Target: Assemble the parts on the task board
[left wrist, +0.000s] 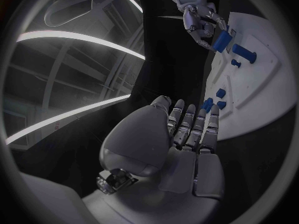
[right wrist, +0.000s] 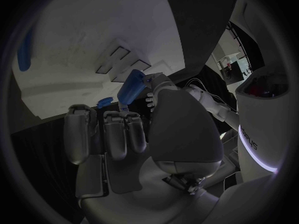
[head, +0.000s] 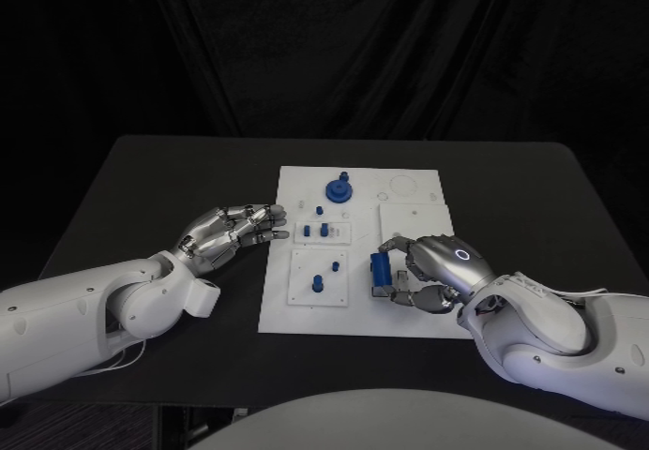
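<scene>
Right hand (head: 430,272): fingers (head: 397,246) curled round a chunky blue plastic block-shaped part (head: 382,271), held level, its length running front to back, thumb at its near end and fingertips over its far end. In the right wrist view the same part (right wrist: 132,86) sticks out past the fingertips, pinched rather than buried in the palm. It looks like rigid moulded plastic: light, stiff, smooth enough to twist or slide in a loose pinch, not fragile. Best hold is by its two ends, leaving the long underside free for seating. Whether that underside touches the board I cannot tell.

Just beyond those fingers, toward the left arm: a small blue peg-like part (head: 318,281) and a short blue stub (head: 337,267) in the near raised tile of the flat white rectangular task board (head: 406,319). Further out, two small blue studs (head: 315,230) on the middle tile, then a round blue knob with a post (head: 337,190) at the far end.

Left hand (head: 234,228): fingers (head: 265,221) held close together and slightly bent, holding nothing, tips just at the board's edge, near the two studs; contact with the board unclear. Left wrist view shows those fingers (left wrist: 190,127) side by side, pointing at the board, nothing between them.

Everything sits on the matte black desk (head: 135,187).

Likely step: seating the block in the near right part of the board. Risk: it tilts in the pinch.
</scene>
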Available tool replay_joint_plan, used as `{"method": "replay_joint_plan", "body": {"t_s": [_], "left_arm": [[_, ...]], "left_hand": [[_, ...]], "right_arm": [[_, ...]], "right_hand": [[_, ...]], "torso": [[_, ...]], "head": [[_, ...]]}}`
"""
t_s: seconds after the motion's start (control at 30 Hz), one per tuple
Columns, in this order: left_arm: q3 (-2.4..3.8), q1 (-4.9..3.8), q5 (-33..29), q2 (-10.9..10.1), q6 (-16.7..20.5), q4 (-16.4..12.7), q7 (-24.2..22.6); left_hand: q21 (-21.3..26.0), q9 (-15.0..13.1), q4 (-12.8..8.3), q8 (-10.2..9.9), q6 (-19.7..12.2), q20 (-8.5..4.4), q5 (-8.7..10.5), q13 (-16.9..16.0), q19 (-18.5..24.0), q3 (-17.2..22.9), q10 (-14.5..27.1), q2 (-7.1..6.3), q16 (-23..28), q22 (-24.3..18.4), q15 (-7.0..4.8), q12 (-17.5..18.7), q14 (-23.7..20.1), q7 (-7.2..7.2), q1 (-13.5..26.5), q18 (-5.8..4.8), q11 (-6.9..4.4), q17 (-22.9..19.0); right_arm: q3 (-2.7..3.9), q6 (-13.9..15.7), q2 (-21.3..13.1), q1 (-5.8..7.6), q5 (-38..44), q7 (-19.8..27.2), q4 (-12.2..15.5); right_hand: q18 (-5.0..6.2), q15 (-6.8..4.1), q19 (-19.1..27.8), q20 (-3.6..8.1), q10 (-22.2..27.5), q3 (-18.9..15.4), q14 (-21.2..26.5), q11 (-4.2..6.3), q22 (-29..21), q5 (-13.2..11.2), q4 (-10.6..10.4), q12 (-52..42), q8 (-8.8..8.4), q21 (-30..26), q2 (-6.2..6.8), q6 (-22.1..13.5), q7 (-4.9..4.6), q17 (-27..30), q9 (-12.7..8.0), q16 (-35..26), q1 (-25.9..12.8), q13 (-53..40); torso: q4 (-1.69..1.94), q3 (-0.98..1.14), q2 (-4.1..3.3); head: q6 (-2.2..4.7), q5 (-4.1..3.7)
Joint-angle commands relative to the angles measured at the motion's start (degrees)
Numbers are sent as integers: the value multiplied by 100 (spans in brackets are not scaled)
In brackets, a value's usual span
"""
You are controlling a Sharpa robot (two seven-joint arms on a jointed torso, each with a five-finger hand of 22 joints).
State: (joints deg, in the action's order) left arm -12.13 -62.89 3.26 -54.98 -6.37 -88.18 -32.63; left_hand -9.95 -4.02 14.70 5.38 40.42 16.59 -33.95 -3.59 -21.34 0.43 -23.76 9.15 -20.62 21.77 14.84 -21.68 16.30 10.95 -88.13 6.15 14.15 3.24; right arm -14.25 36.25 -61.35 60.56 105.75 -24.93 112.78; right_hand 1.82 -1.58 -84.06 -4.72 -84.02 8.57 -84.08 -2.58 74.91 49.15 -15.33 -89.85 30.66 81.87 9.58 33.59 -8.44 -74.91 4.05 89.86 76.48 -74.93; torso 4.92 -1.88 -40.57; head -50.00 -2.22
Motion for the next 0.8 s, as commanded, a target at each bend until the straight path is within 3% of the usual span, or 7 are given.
{"method": "replay_joint_plan", "body": {"t_s": [0.03, 0.47, 0.8], "left_arm": [[4, 15, 40, -2, -108, -6, -42], [4, 20, 40, -2, -113, -2, -34], [4, 22, 40, 0, -114, -3, -33]], "left_hand": [[0, 9, 2, -17, -30, 10, -35, -2, 25, 36, -12, -19, -29, -7, 44, -8, 6, 235, -2, -74, 43, 5], [0, 9, 2, -17, -30, 10, -35, -2, 25, 36, -12, -19, -29, -7, 44, -8, 6, 235, -2, -74, 43, 5], [0, 9, 2, -17, -30, 10, -35, -2, 25, 36, -12, -19, -29, -7, 44, -8, 6, 235, -2, -74, 43, 5]], "right_arm": [[2, 134, -34, -18, -115, 69, 59], [2, -128, -99, -43, -254, -37, 172], [2, -374, -109, -51, -314, -202, 139]], "right_hand": [[11, 50, -252, -27, -598, 152, -592, -31, 1254, -70, -120, -15, 153, 41, 1, 467, 98, -1509, 1564, 14, -58, -1507], [15, 22, -248, -10, -598, 217, -592, 5, 1250, -279, -109, -15, 133, 32, 14, 715, 143, -1509, 1477, 14, -121, -1507], [29, 19, -220, -3, -598, 219, -592, 3, 1229, -608, -102, -15, 22, -32, 10, 743, 139, -1509, 1383, 14, -185, -1507]], "torso": [[-8, -2, -1], [-10, 2, 2], [5, 0, 0]], "head": [[0, -4], [0, 7], [0, -11]]}}
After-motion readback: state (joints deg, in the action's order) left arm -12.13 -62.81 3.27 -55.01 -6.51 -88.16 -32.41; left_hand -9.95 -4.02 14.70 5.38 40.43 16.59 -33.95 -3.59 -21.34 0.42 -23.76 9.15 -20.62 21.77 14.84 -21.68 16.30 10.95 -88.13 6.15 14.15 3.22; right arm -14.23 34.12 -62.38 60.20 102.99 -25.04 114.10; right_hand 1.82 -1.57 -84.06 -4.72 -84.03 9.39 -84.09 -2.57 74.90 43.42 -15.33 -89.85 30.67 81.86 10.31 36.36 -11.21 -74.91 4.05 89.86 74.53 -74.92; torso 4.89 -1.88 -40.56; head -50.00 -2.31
